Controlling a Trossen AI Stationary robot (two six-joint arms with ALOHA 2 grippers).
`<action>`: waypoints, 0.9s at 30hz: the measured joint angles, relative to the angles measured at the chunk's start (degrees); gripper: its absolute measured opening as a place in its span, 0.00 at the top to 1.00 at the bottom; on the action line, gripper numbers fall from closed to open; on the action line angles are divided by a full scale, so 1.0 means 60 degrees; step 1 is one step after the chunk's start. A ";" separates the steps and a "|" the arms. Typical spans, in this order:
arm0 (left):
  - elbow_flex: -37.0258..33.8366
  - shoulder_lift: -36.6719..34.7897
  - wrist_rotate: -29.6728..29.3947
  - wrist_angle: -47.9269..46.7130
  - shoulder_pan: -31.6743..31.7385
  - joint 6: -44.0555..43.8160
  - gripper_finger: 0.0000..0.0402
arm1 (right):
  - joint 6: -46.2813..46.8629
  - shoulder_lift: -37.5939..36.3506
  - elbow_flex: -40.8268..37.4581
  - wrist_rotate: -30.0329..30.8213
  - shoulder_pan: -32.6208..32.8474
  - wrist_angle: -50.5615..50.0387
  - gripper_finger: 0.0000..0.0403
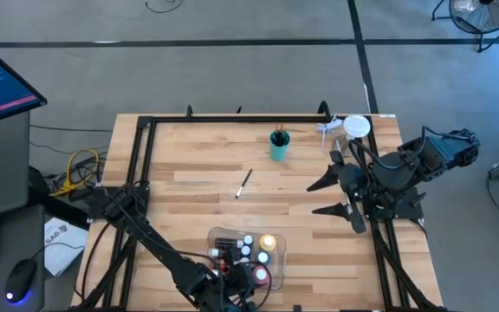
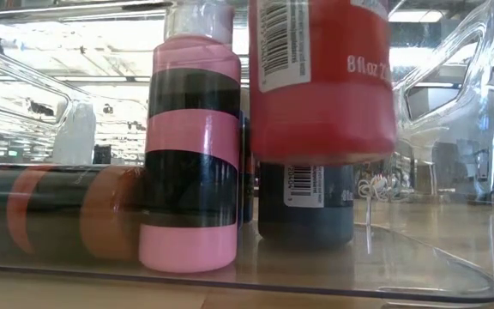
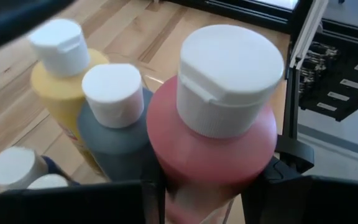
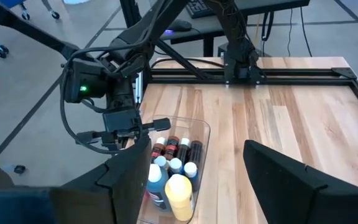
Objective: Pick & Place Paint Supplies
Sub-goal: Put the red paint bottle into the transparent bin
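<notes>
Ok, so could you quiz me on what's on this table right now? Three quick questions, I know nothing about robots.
1. True or false: the left fingers grip the red bottle.
2. Where does the loose brush lie? A in the teal cup; B on the bare table; C in the clear tray.
3. Fill in: the right fingers, waiting at the table's side, are ____.
Key: 1 true; 2 B; 3 open.

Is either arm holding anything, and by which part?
The left tool grips the red bottle around its body, below the white cap. The right tool holds nothing.
</notes>
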 joint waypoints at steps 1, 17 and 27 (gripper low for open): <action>0.0000 0.0000 0.0005 -0.0061 0.0001 -0.0105 0.79 | 0.0002 0.0000 0.0000 0.0000 0.0000 0.0000 0.38; 0.0000 0.0032 -0.0025 -0.0103 -0.0017 -0.0274 0.79 | -0.0005 0.0000 0.0000 -0.0001 -0.0007 -0.0036 0.38; 0.0000 0.0044 -0.0280 -0.0066 -0.0054 -0.0245 0.79 | -0.0034 0.0000 0.0000 -0.0004 -0.0070 -0.0076 0.38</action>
